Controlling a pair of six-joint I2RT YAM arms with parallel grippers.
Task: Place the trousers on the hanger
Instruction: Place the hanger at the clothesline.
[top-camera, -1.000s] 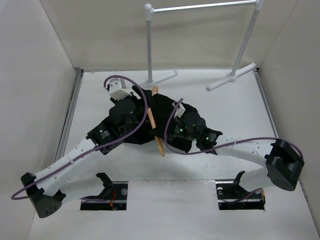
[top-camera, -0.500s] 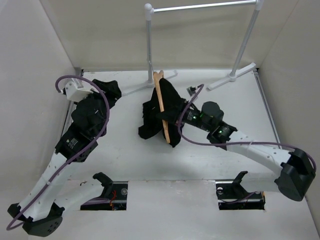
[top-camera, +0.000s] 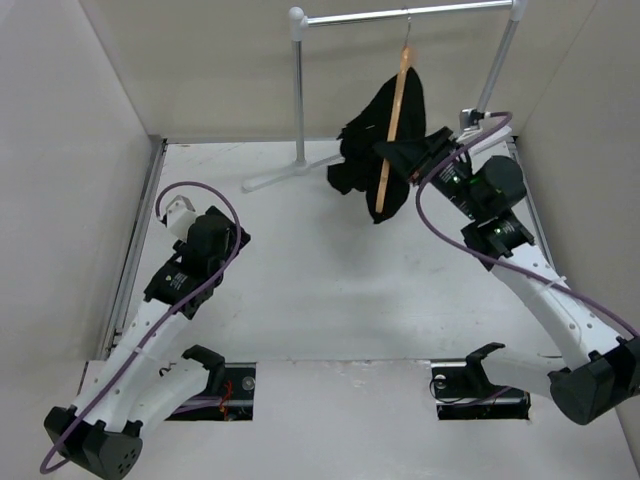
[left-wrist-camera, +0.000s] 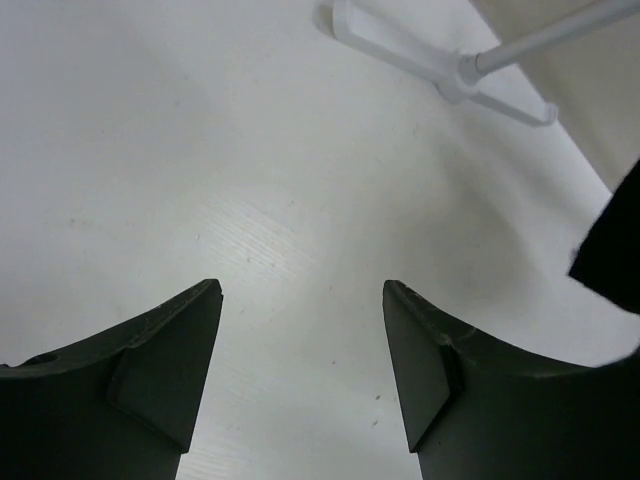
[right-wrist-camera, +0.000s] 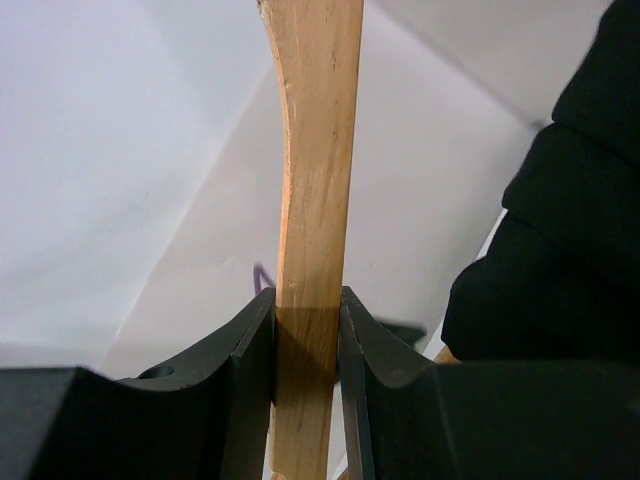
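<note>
At one o'clock, the right tool (right-wrist-camera: 305, 300) is clamped on the hanger (top-camera: 392, 130), probably steadying it while its hook reaches the rail (top-camera: 400, 14); the trousers (top-camera: 362, 150) drape over it. The left tool (left-wrist-camera: 302, 300), jaws apart, hovers clear at nine o'clock.

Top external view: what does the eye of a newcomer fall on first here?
The plain black fabric trousers draped over the light tan wooden hanger stand out, held high a little right of centre, just under the grey metal rail. The right gripper is shut on the hanger's wood. The left gripper hangs open above the white table at the left.
</note>
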